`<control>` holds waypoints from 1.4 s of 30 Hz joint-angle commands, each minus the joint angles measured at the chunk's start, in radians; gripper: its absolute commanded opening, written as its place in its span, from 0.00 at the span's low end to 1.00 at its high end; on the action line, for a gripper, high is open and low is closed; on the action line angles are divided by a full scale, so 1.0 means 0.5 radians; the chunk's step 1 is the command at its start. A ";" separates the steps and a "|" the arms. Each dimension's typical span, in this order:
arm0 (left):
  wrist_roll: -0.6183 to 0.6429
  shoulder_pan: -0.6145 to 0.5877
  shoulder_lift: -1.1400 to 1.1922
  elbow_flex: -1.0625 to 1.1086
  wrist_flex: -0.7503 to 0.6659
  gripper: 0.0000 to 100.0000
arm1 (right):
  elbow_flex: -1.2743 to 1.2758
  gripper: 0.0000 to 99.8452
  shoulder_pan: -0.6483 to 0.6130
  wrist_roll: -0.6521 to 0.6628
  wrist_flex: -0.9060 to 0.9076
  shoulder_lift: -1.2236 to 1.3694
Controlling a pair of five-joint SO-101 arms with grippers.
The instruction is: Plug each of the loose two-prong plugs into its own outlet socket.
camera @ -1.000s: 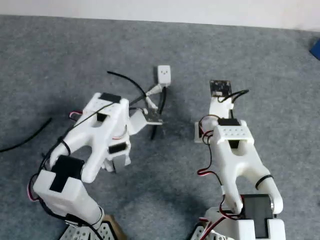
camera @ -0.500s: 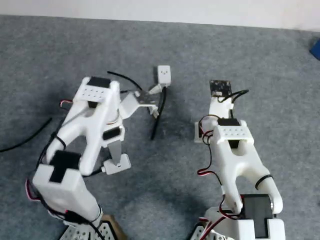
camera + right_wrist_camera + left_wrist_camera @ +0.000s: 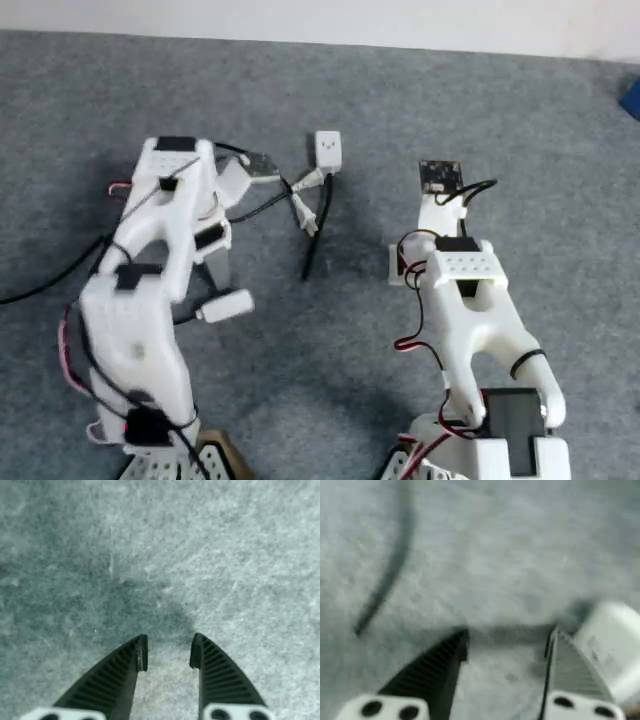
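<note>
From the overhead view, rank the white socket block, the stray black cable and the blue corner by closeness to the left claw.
From the left gripper:
1. white socket block, just right of it.
2. stray black cable, at the left edge.
3. blue corner, far right edge.

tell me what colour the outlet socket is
White. The outlet socket shows best in the high view.

- Left arm point(image 3: 165, 230) stretched forward over the worktop; left claw point(image 3: 507, 640) has its jaws spread wide.
- Right arm point(image 3: 470, 300) upright, wrist angled down; right claw point(image 3: 167, 652) has its jaws parted narrowly.
</note>
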 commanded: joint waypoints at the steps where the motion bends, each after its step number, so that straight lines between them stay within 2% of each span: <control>1: 0.015 -0.078 0.247 -0.419 0.153 0.25 | -0.081 0.15 0.002 -0.009 -0.026 -0.008; 8: 0.064 -0.118 0.548 -1.045 0.420 0.25 | -0.081 0.15 0.002 -0.009 -0.026 -0.008; 12: 0.144 -0.100 0.364 -0.962 0.430 0.25 | -0.081 0.15 0.002 -0.009 -0.026 -0.008; 17: 0.144 -0.069 -0.176 -0.701 0.430 0.25 | -0.081 0.15 0.002 -0.009 -0.026 -0.008; 21: 0.147 -0.029 -0.723 -0.321 0.430 0.25 | -0.081 0.15 -0.017 -0.009 -0.026 -0.005; 27: 0.138 0.222 -1.560 0.809 0.417 0.25 | -0.081 0.15 -0.017 -0.009 -0.026 -0.005; 31: 0.144 0.324 -2.008 1.376 0.163 0.25 | -0.081 0.15 -0.017 -0.009 -0.026 -0.005; 35: 0.144 0.345 -2.091 1.708 0.021 0.25 | -0.081 0.15 -0.017 -0.009 -0.026 -0.005; 42: 0.144 0.388 -1.815 1.944 -0.301 0.25 | -0.081 0.15 -0.017 -0.009 -0.026 -0.005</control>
